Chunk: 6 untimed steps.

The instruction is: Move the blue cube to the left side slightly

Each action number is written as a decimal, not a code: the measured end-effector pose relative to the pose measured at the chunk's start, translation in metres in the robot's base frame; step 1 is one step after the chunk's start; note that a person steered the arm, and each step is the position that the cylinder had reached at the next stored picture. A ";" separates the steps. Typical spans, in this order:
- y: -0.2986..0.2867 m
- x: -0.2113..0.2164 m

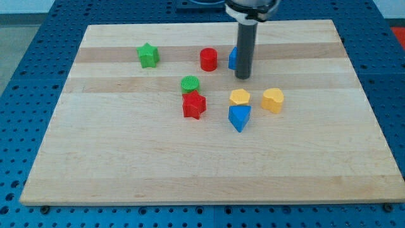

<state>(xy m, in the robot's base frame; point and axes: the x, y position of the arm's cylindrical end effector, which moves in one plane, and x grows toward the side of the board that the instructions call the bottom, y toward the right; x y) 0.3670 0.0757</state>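
Note:
The blue cube [233,58] sits near the view's top centre on the wooden board [126,158]. The rod hides most of it; only its left part shows. My tip [243,77] rests on the board just right of and slightly below the cube, touching or nearly touching it. A red cylinder [209,59] stands close to the cube's left.
A green star [148,56] is at the top left. A green cylinder [190,84] sits against a red star [194,105] at centre. A yellow hexagon block [240,97], a yellow block [273,100] and a blue triangular block [240,117] lie below my tip.

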 end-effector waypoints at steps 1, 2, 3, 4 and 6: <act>0.015 -0.012; 0.015 -0.025; 0.014 -0.028; 0.005 -0.033; 0.018 -0.058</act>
